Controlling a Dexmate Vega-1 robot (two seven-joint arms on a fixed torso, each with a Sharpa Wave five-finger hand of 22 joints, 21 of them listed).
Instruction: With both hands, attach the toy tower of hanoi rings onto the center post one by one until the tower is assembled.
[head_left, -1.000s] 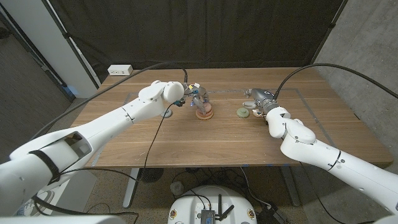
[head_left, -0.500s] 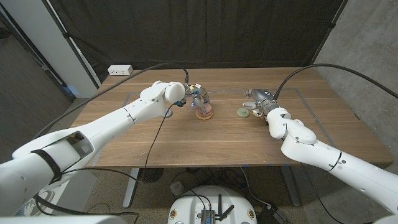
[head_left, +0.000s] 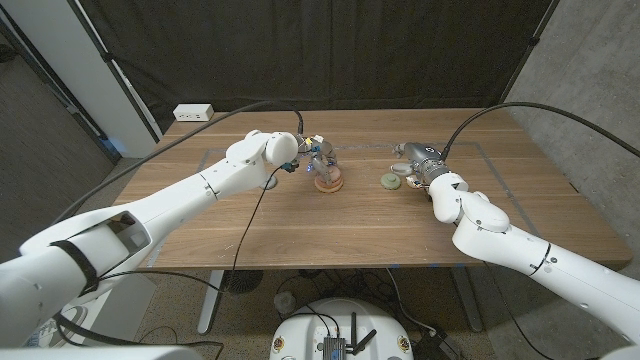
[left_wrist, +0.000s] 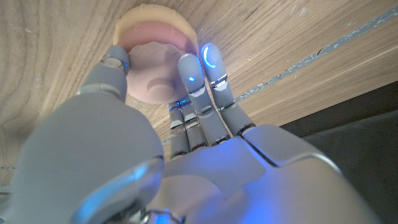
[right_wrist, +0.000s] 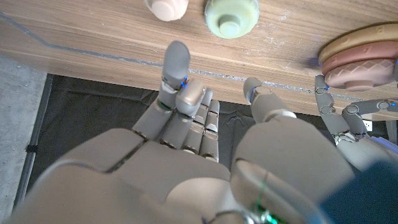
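Observation:
The tower stack (head_left: 329, 183) stands at the table's middle: a tan base disc (left_wrist: 152, 22) with a pink ring (left_wrist: 152, 78) on it. My left hand (head_left: 316, 158) is over the stack, and its thumb and fingertips (left_wrist: 189, 68) pinch the pink ring's rim. From the right wrist view the stack (right_wrist: 367, 56) shows with the left hand's fingers (right_wrist: 341, 115) around it. A pale green ring (head_left: 390, 181) lies to the right, just left of my right hand (head_left: 418, 165). That hand holds nothing, with its fingers (right_wrist: 176, 68) apart near the green ring (right_wrist: 231, 15) and a small peach piece (right_wrist: 166, 6).
A white power strip (head_left: 193, 112) lies at the table's far left corner. Grey tape lines (head_left: 480, 150) mark the wooden table (head_left: 330, 235). Cables run from both wrists back along the arms. A dark curtain hangs behind.

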